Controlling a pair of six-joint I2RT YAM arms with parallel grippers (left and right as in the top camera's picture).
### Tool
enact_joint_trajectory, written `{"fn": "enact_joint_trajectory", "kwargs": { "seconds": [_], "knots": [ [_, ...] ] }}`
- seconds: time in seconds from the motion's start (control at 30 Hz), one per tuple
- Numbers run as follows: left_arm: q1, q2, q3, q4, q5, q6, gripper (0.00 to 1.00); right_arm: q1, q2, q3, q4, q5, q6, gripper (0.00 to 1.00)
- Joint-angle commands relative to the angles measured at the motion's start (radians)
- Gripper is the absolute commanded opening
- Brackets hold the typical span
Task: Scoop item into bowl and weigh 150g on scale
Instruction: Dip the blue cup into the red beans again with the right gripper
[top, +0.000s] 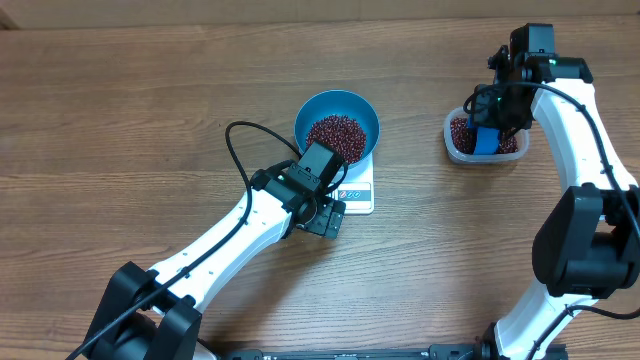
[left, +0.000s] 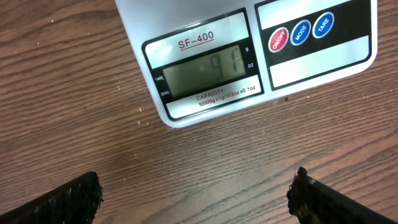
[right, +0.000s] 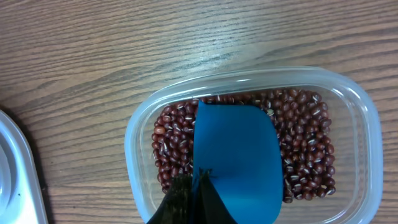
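Our right pincer is clenched on the blue scoop, its blade over the beans in the clear tub just ahead. Our left pincer hangs released. Directly in front of it is the scale, whose faint display looks short of target. The bowl sits on the scale beyond it. We should dig shallow and lift a modest load, to avoid overshooting.

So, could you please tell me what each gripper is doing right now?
Left gripper: open, holding nothing.
Right gripper: shut on the blue scoop, over the beans.
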Motion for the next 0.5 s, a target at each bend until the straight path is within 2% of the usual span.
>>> {"fn": "enact_joint_trajectory", "kwargs": {
  "seconds": [0.0, 0.23, 0.47],
  "knots": [
    [0.006, 0.001, -0.01, 0.0, -0.008, 0.019, 1.0, -0.002, -0.006, -0.019, -0.013, -0.049, 0.045, 0.04],
    [0.006, 0.001, -0.01, 0.0, -0.008, 0.019, 0.99, -0.02, -0.006, -0.019, -0.012, -0.094, 0.045, 0.04],
    [0.006, 0.001, -0.01, 0.0, -0.008, 0.019, 1.0, -0.11, -0.006, -0.019, -0.013, -0.295, 0.045, 0.04]
  ]
}}
